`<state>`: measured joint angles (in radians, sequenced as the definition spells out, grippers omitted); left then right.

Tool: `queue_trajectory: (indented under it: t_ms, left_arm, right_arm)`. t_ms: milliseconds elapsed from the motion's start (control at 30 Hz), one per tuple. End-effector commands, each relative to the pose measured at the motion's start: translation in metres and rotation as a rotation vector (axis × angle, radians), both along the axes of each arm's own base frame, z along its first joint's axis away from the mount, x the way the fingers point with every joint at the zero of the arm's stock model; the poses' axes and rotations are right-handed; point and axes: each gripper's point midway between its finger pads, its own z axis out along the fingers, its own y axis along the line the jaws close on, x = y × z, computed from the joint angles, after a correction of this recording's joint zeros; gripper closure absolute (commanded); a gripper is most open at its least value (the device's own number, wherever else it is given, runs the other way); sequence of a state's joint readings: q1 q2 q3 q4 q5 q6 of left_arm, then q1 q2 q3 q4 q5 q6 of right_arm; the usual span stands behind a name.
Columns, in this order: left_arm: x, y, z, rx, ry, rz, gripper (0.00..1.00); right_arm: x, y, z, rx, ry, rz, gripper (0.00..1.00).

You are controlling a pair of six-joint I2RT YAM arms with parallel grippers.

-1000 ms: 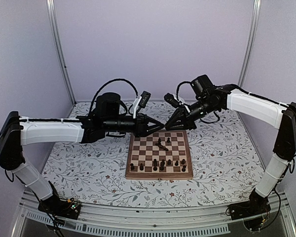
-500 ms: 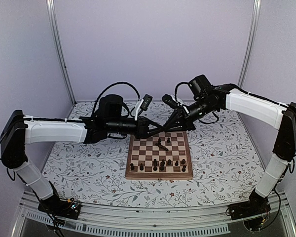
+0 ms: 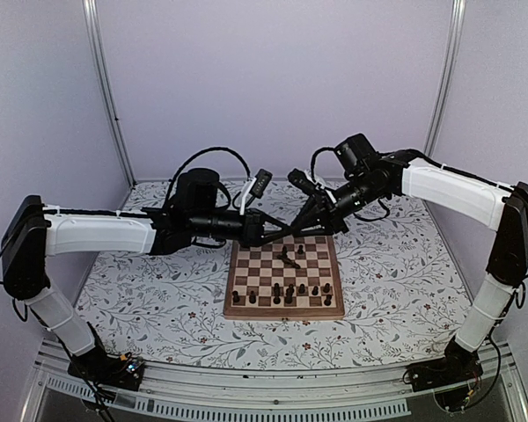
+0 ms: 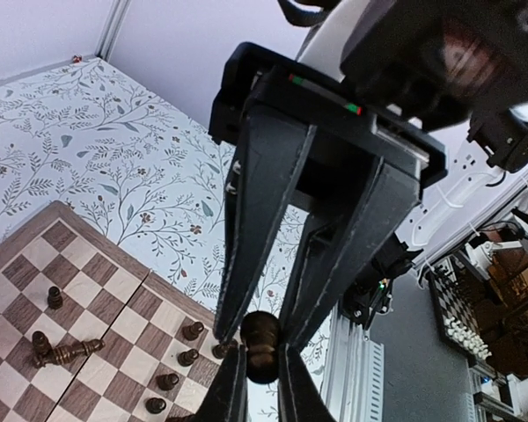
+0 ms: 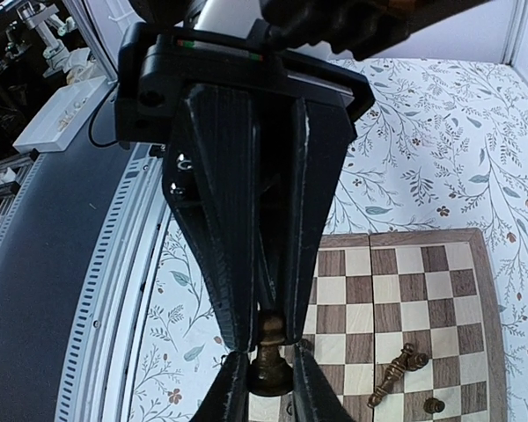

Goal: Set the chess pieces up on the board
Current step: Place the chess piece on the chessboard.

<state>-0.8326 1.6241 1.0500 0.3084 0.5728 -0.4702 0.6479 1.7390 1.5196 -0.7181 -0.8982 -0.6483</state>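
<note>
Dark wood is being pinched at both tips: the left fingers point(image 4: 257, 220) are clamping the chess piece point(image 4: 260, 345) that the right fingers point(image 5: 224, 220) still hold, its long axis running along the fingers, base outward, hovering at the board's point(image 3: 282, 313) far edge, free squares lying nearward.

The left end effector point(image 3: 288, 231) is over the far edge of the board point(image 3: 282, 314) and now pinches shut on the chess piece point(image 4: 260, 338) that the right end effector point(image 3: 301, 229) holds there.
</note>
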Motion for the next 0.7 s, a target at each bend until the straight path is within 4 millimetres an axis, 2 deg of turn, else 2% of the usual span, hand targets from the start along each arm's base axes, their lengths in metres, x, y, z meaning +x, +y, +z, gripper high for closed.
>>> queue_trajectory:
  t_ms: [0,100,200,267,333,433,500,633,667]
  left_arm:
    - [0.002,-0.001,0.017,-0.036,-0.067,-0.016,0.91]
    - [0.008,0.003,0.017,0.007,-0.112,0.018,0.91]
    - [0.017,0.009,0.012,0.109,-0.183,0.060,0.91]
    - [0.025,0.014,0.009,0.201,-0.246,0.099,0.92]
    - [0.027,0.020,-0.001,0.313,-0.260,0.121,0.92]
    - [0.028,0.028,-0.004,0.397,-0.244,0.132,0.91]
    - [0.027,0.038,-0.011,0.464,-0.220,0.138,0.91]
    - [0.021,0.061,-0.032,0.619,-0.167,0.148,0.91]
    - [0.018,0.066,-0.039,0.662,-0.145,0.136,0.91]
  right_arm:
    - [0.002,0.007,-0.006,-0.028,-0.017,-0.001,0.69]
    - [0.023,-0.006,-0.008,-0.059,-0.038,-0.095,0.54]
    - [0.046,-0.042,0.001,-0.004,0.001,-0.173,0.51]
    - [0.057,-0.064,-0.003,-0.001,0.003,-0.231,0.50]
    - [0.059,-0.082,-0.006,0.008,-0.019,-0.268,0.50]
    - [0.054,-0.101,-0.010,0.018,-0.066,-0.312,0.47]
    - [0.051,-0.111,-0.027,-0.017,-0.090,-0.352,0.47]
    - [0.058,-0.125,-0.048,-0.043,-0.168,-0.468,0.45]
    - [0.059,-0.130,-0.047,-0.052,-0.200,-0.488,0.44]
